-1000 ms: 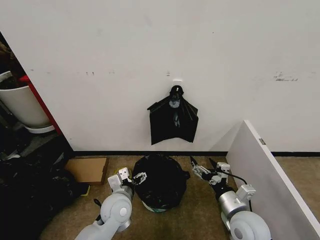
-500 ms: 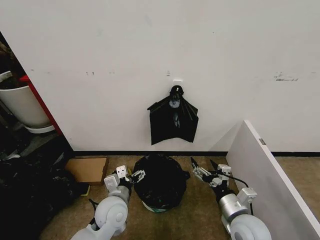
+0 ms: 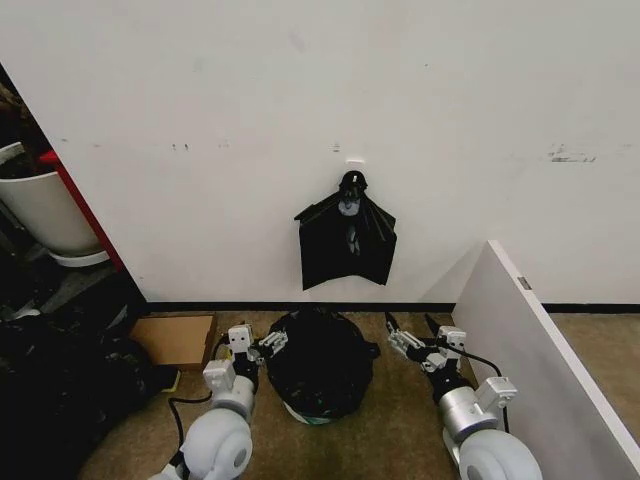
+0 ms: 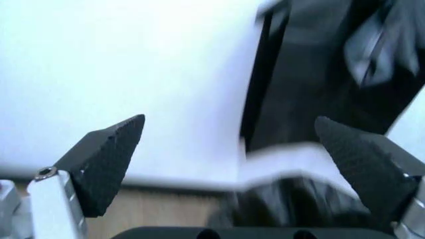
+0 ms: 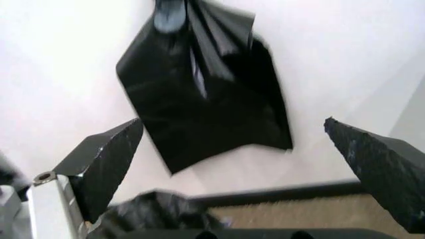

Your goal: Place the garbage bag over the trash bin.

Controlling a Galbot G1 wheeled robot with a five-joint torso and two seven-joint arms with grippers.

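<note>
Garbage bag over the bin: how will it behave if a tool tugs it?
The garbage bag looks thin and crinkled, so probably floppy and likely to bunch rather than slide whole. Its glossy film may slip between fingers. The trash bin beneath looks small; a hard tug might tip it.

Down on the brown floor [image 3: 395, 420], the trash bin [image 3: 312, 416] sits close to the wall, just a sliver of pale base peeking out under the garbage bag [image 3: 318, 360] draped over it. A flat cardboard box [image 3: 176, 340] lies beside it on the robot's left. Further left, a heap of black bags [image 3: 60, 385] sprawls across the floor. On the right, a white panel [image 3: 530, 365] leans up from the floor.
</note>
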